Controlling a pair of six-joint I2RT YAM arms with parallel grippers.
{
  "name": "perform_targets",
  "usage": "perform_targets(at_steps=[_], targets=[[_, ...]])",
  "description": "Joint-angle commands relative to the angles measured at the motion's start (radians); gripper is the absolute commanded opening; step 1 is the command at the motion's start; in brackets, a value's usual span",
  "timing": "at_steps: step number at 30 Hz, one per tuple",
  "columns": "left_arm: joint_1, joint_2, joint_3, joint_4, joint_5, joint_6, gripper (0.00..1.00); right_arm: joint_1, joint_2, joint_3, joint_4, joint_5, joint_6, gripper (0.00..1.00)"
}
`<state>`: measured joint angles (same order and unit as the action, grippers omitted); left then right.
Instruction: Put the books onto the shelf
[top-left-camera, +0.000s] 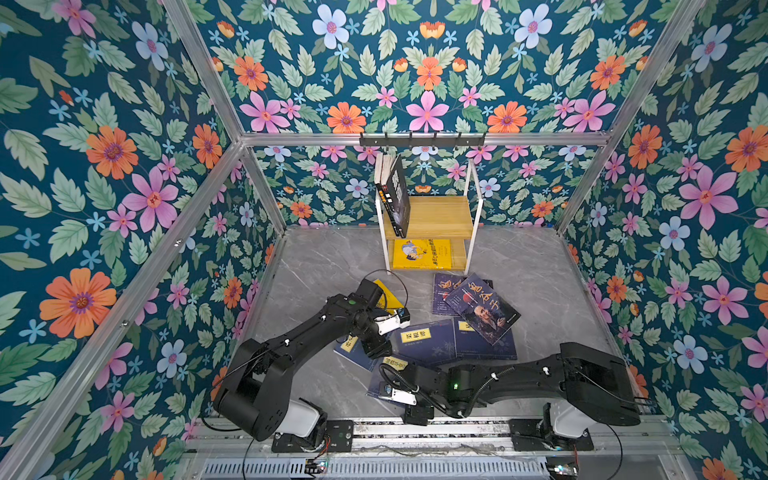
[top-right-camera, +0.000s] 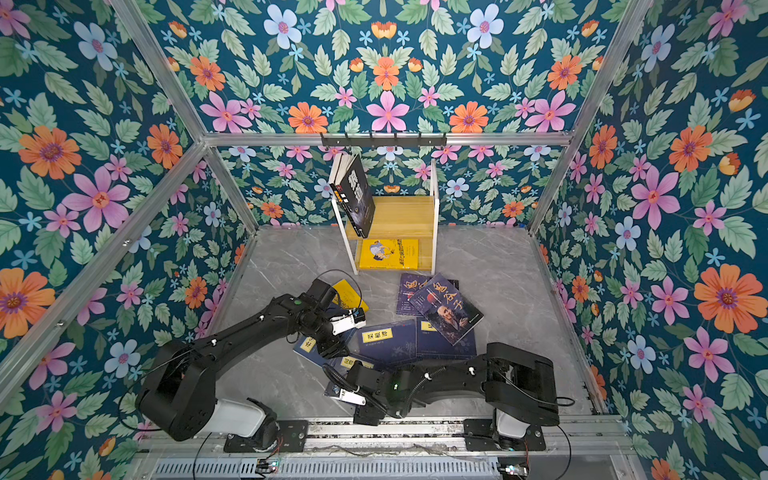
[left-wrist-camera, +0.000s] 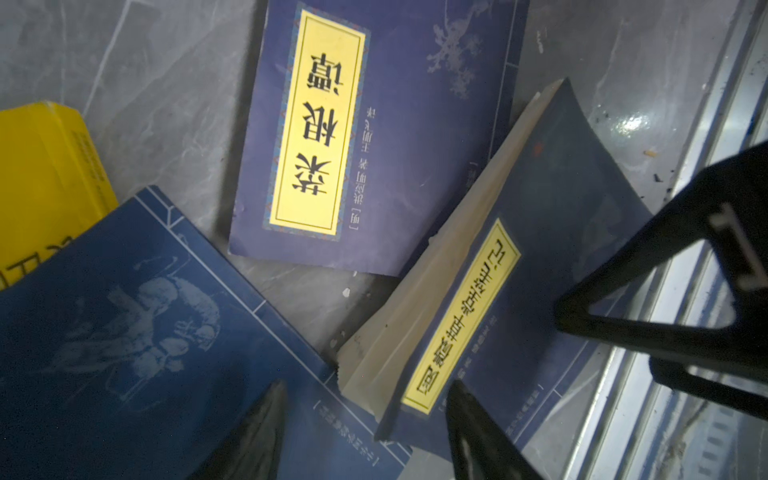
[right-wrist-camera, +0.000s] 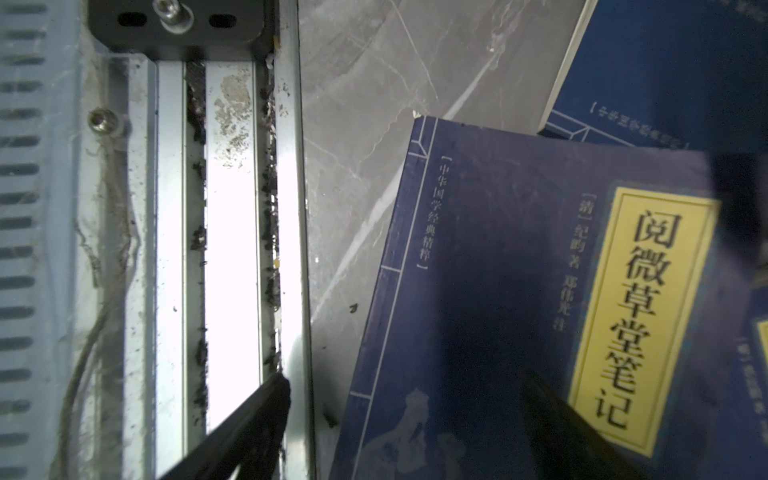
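The shelf (top-left-camera: 440, 216) stands at the back wall with black books (top-left-camera: 395, 195) leaning on its top board and a yellow book (top-left-camera: 422, 253) lying on the lower one. Several more books lie on the floor: portrait covers (top-left-camera: 482, 307), navy ones with yellow labels (top-left-camera: 424, 340) and a yellow one (top-left-camera: 386, 293). My left gripper (left-wrist-camera: 368, 411) is open, its fingers either side of the raised corner of a navy book (left-wrist-camera: 540, 232). My right gripper (right-wrist-camera: 405, 395) is open over that navy book's (right-wrist-camera: 498, 270) edge, with one finger above the front rail.
A black hook rail (top-left-camera: 422, 139) hangs on the back frame above the shelf. The metal rail (top-left-camera: 415, 432) with both arm bases runs along the front edge. Flowered walls close in the left, right and back. Bare grey floor (top-left-camera: 324, 262) lies left of the shelf.
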<state>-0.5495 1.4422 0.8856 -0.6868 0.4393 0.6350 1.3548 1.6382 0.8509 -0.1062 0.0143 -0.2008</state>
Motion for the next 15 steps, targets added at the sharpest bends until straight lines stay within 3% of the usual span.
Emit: perform_targets(at_steps=[1, 6, 15], targets=[[-0.004, 0.01, -0.02, -0.013, -0.025, 0.019, 0.62, 0.0, -0.001, 0.002, 0.013, 0.019, -0.003, 0.86], [-0.016, 0.029, -0.051, 0.067, -0.129, -0.008, 0.46, 0.007, 0.011, 0.019, 0.01, 0.044, -0.007, 0.85], [-0.052, 0.1, -0.065, 0.103, -0.108, -0.031, 0.22, 0.032, 0.108, 0.069, -0.033, 0.184, -0.02, 0.84]])
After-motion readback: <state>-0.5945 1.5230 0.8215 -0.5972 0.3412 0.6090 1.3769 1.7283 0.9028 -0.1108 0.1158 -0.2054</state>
